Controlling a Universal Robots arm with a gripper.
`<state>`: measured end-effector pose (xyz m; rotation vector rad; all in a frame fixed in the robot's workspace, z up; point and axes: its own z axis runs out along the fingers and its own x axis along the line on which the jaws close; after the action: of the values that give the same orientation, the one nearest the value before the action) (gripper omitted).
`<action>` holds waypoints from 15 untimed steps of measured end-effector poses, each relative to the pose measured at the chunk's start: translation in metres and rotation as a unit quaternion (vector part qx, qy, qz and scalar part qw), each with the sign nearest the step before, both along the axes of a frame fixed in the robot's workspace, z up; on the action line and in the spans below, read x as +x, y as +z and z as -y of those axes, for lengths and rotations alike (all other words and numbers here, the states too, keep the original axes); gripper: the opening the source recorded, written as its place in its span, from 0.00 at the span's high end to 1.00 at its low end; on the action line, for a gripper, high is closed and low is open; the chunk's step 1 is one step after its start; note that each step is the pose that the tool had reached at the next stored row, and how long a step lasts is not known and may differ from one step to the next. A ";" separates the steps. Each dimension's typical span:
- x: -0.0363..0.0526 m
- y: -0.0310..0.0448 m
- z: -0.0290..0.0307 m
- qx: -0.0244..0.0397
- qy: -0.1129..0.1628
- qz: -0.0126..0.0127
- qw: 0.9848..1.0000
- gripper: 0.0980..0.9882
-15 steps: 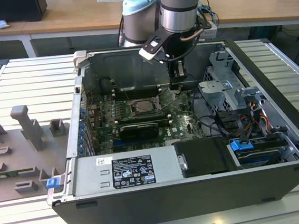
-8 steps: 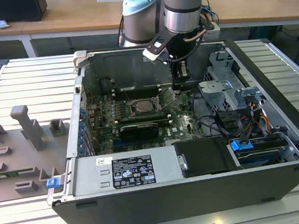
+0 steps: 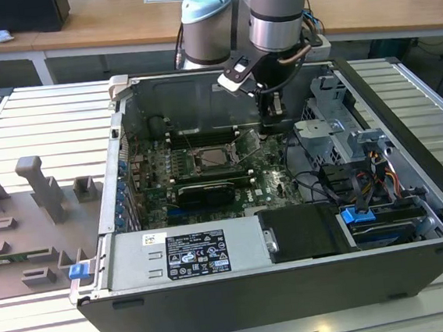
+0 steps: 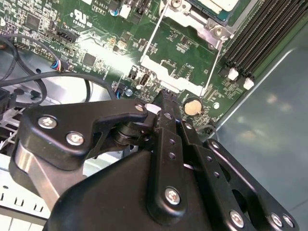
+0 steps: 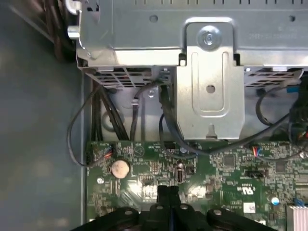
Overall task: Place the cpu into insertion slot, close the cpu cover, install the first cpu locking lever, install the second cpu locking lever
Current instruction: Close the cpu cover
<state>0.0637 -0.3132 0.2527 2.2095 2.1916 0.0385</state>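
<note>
Cpu (image 4: 222,4): pale top visible inside the silver rim of the insertion slot (image 4: 212,27), so it looks seated. The cpu cover (image 4: 183,86) stands swung open, off the slot, with the green board showing through its square cut-out.

End effector (image 4: 166,96): closed, nothing visible between its tips. It sits just beside the cover's free edge, and I can't tell whether it touches. In the exterior view it hangs inside the computer case (image 3: 219,307) on the desk (image 3: 37,121), to the exterior view's right of the slot.

Judgement: you're on the cover-closing step.
- Push on the frame edge, not through the cut-out.
- Let the cover turn about its hinge, and don't force it flat.
- Stay off the coin battery (image 4: 192,105), near the tips, and the memory slots (image 4: 255,33).
- Watch that the cpu doesn't shift as the frame lands.
</note>
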 end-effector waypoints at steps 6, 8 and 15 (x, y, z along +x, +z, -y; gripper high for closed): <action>0.0009 -0.0062 0.0001 -0.001 0.000 0.000 1.000 0.99; 0.0002 -0.0062 0.0001 -0.001 0.000 0.000 1.000 0.99; -0.0143 -0.0046 0.0000 0.000 0.000 -0.001 1.000 0.99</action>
<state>0.0493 -0.3132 0.2482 2.2109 2.1931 0.0369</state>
